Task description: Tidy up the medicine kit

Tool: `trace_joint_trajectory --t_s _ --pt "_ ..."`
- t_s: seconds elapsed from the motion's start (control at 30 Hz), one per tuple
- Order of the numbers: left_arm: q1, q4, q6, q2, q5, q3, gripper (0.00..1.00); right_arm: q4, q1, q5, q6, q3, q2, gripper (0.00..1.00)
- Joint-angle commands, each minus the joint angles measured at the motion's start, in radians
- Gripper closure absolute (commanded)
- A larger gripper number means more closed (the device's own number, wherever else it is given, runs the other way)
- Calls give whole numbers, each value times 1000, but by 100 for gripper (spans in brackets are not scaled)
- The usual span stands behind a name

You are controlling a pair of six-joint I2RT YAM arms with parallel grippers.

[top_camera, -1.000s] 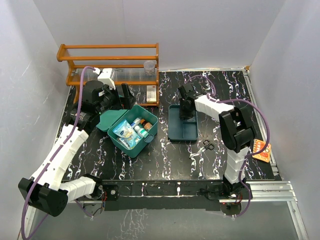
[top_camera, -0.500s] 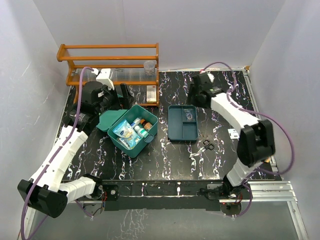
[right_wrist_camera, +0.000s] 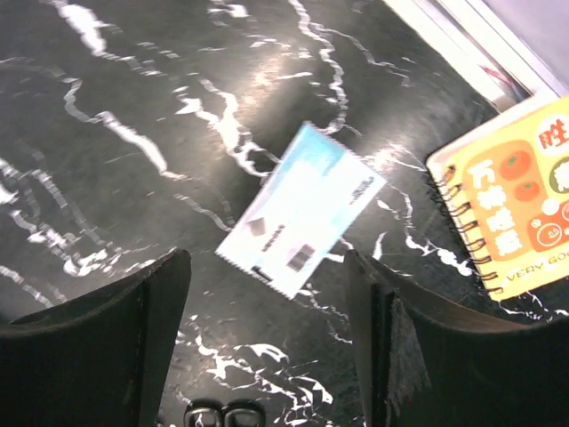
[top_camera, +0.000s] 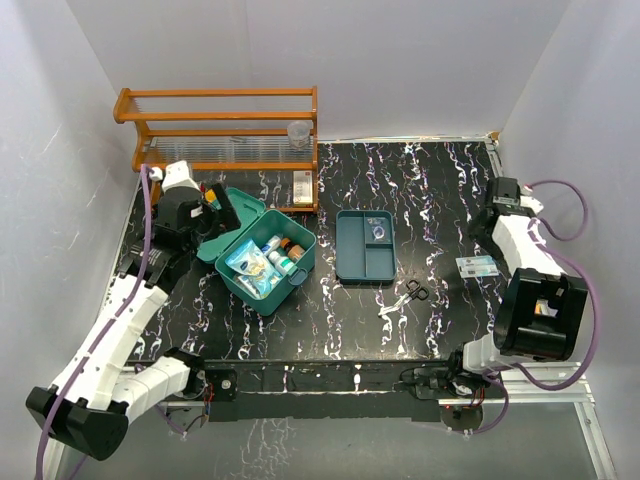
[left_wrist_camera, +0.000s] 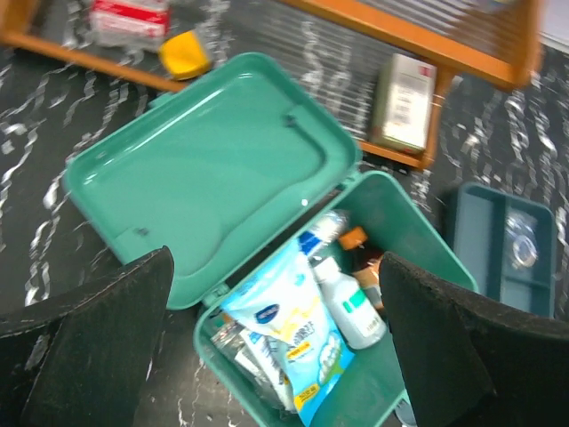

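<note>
You see the kit (top_camera: 293, 288) lying open on the left of the tabletop (top_camera: 430, 190), beside the tray (top_camera: 352, 262). Your left end effector (left_wrist_camera: 274, 258) hovers over it, fingers wide apart and empty. Your right end effector (right_wrist_camera: 267, 258) is also parted, above a packet (right_wrist_camera: 302, 209).

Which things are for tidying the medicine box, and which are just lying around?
Probably for the job: medicine kit, divided tray, packet, scissors.
Probably just lying about: wooden rack, notebook.
</note>
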Motion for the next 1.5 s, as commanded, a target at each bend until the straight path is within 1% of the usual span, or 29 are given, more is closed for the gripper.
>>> trace_joint_trajectory --t_s 0.0,0.13,0.17,0.27,0.4,0.63,0.7,0.83,1.0,1.07,1.27,1.47 --pt "-3 -137 -166 -47 -247 -15 1 29 -104 -36 56 -35 22 37" --pt "-3 -115 -162 -85 -255 -30 1 56 -171 -125 46 -40 100 54" --pt "-3 -108 -159 -90 -256 -32 1 65 -174 -136 40 -38 116 57" --pt "-3 -87 -147 -95 -254 -34 1 80 -176 -174 25 -18 160 60" --pt "-3 -64 -139 -93 -243 -36 1 79 -176 -172 24 4 201 64" --pt "-3 -44 -132 -83 -233 -42 1 82 -176 -159 -2 28 255 65" --pt "-3 -38 -129 -79 -232 -43 1 72 -176 -158 -12 36 283 67" --pt "-3 -24 -122 -69 -228 -41 1 82 -176 -156 -26 20 313 77" --pt "-3 -10 -110 -55 -219 -35 1 108 -174 -191 -56 5 307 93" --pt "-3 -7 -102 -48 -214 -30 1 109 -161 -199 -69 8 297 97" --pt "-3 6 -89 -30 -191 -16 1 114 -70 -198 -115 36 237 97" --pt "-3 19 -88 -12 -163 -7 1 138 70 -193 -217 71 216 94"
